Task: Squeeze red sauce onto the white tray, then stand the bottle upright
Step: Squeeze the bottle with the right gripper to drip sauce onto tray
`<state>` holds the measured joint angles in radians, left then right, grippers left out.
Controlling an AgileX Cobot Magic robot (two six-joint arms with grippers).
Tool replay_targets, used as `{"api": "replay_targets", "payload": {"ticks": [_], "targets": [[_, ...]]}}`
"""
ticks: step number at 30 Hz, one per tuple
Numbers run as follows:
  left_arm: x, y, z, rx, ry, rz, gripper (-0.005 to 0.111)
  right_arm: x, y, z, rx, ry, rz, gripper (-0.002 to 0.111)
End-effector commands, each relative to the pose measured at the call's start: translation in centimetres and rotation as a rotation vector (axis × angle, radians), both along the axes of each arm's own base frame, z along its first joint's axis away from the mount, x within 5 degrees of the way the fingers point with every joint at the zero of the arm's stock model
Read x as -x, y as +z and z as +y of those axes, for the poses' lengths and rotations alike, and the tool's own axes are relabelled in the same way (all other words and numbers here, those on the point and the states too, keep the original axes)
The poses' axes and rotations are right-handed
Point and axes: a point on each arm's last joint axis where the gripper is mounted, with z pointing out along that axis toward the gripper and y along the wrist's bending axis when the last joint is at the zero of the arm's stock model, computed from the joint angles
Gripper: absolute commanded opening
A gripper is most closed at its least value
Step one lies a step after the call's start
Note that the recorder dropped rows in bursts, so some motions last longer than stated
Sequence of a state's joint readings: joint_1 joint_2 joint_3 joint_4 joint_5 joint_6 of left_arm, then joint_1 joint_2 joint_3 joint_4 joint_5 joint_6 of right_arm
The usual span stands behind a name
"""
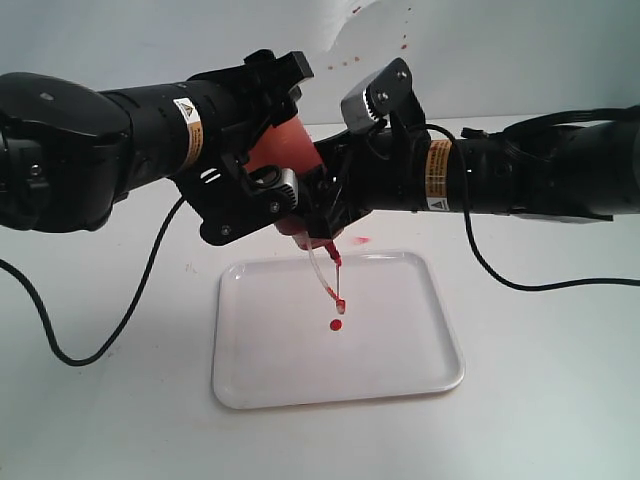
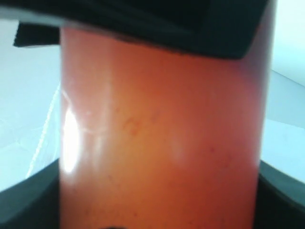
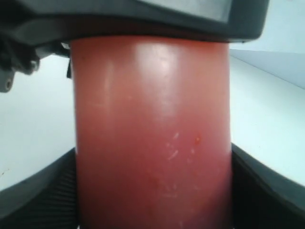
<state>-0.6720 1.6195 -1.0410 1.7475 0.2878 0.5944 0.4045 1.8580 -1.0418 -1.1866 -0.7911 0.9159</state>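
The left claw (image 1: 268, 140) and the right claw (image 1: 335, 168), each on a black robot arm reaching in from its own side, are both clamped on the translucent, red-orange cylindrical plastic squeeze bottle (image 1: 287, 146), which hangs in the air between them above the far edge of the flat, glossy white tray (image 1: 400, 370) with rounded corners and a low rim. The bottle is tipped over, base up and away, pale cap down, and its thin red-tipped nozzle (image 1: 337, 278) points at the tray's surface. Just below the nozzle tip, and apart from it, a small round blob of glossy red sauce (image 1: 335, 325) lies on the tray, a little left of its centre. Both wrist views are filled by the bottle's orange-red wall, pressed between dark finger pads on either side. A faint pinkish smear (image 1: 362, 240) marks the white table (image 1: 560, 400) just beyond the tray's far rim, and a black cable (image 1: 100, 335) loops across the table at left.
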Motion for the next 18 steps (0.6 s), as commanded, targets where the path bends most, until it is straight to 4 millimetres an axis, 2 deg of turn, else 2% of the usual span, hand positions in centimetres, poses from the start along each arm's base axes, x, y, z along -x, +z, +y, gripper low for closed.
{"api": "replay_targets", "payload": {"ticks": [1,3,5,7,8,10,18], "targets": [[0.11,0.67,-0.18,0.023,0.002,-0.012,0.0,-0.41,0.04,-0.17,-0.012,-0.029,0.012,0.001],[0.11,0.67,-0.18,0.023,0.002,-0.012,0.0,-0.44,0.07,-0.17,-0.016,-0.033,0.014,0.001],[0.11,0.67,-0.18,0.023,0.002,-0.012,0.0,-0.37,0.01,-0.16,-0.006,-0.024,0.01,0.01],[0.11,0.67,-0.18,0.023,0.002,-0.012,0.0,-0.37,0.01,-0.16,-0.006,-0.023,0.008,0.04],[0.11,0.67,-0.18,0.023,0.002,-0.012,0.0,-0.38,0.02,-0.16,-0.007,-0.025,0.009,0.069],[0.11,0.67,-0.18,0.023,0.002,-0.012,0.0,-0.38,0.01,-0.16,-0.004,-0.023,0.003,0.105],[0.11,0.67,-0.16,0.022,0.004,-0.013,0.0,-0.03,0.41,0.1,-0.05,0.022,-0.004,0.103]]}}
